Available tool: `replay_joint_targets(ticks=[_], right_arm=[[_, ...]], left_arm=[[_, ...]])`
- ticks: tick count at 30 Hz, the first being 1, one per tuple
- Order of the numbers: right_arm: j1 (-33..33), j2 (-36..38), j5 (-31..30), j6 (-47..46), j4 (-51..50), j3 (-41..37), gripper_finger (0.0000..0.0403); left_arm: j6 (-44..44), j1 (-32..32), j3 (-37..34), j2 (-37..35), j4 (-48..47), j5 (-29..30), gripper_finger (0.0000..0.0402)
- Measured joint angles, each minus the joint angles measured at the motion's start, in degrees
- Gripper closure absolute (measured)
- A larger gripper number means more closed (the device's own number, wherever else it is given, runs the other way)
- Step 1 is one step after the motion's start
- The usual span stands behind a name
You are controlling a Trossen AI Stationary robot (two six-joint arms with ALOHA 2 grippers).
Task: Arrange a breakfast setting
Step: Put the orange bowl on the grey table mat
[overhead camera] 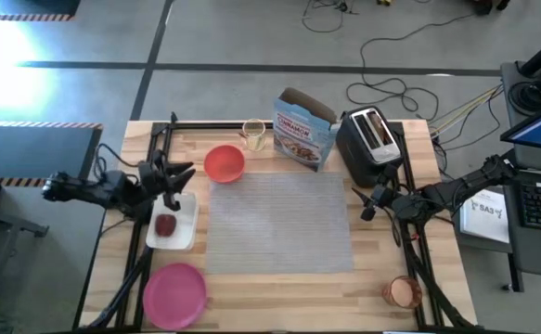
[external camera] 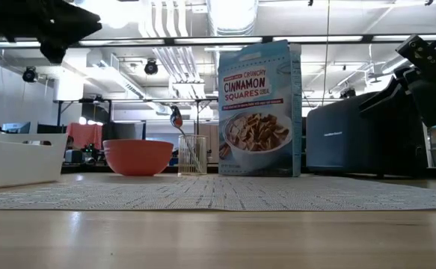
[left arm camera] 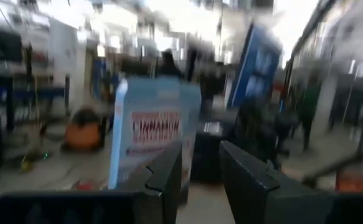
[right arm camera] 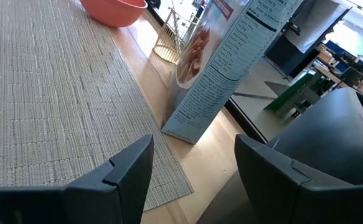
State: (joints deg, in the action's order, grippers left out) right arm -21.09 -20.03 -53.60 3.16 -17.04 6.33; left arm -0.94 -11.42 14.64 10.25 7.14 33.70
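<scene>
Two grippers idle: left gripper (overhead camera: pixel 179 173) over white tray (overhead camera: pixel 185 233), narrowly parted, empty; right gripper (overhead camera: pixel 370 199) beside toaster (overhead camera: pixel 370 139), half open. Bowl (overhead camera: pixel 224 163) touching placemat (overhead camera: pixel 281 223) corner, fruit (overhead camera: pixel 165 224) in tray.

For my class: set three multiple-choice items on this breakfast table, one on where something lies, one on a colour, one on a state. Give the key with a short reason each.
1. Where is the small dark-red fruit?
A on the placemat
B on the white tray
C in the bowl

2. What colour is the round plate?
A pink
B blue
C white

3. How is the right gripper?
A shut on a spoon
B open, holding nothing
C shut on the cereal box

Key: B, the fruit lies on the tray; A, the high view shows pink; B, its fingers stand apart with nothing between.
</scene>
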Motion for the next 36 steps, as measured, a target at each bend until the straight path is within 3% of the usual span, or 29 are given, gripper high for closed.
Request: replay_joint_targets(ticks=[5, 8, 27, 36], right_arm=[[0.0, 0.0, 0.0, 0.0, 0.0, 0.0, 0.0188], [0.0, 0.0, 0.0, 0.0, 0.0, 0.0, 0.0188], [0.0, 0.0, 0.0, 0.0, 0.0, 0.0, 0.0188], [0.0, 0.0, 0.0, 0.0, 0.0, 0.0, 0.0188]], left_arm=[[-4.5, 0.0, 11.9, 7.5, -19.5, 0.0, 0.0310], [-6.0, 0.0, 16.1, 11.0, -24.6, -1.5, 0.0309], [-6.8, 0.0, 17.4, 24.1, -20.1, 0.1, 0.0209], [-5.3, 0.0, 17.5, 28.3, -20.2, -0.1, 0.0117]])
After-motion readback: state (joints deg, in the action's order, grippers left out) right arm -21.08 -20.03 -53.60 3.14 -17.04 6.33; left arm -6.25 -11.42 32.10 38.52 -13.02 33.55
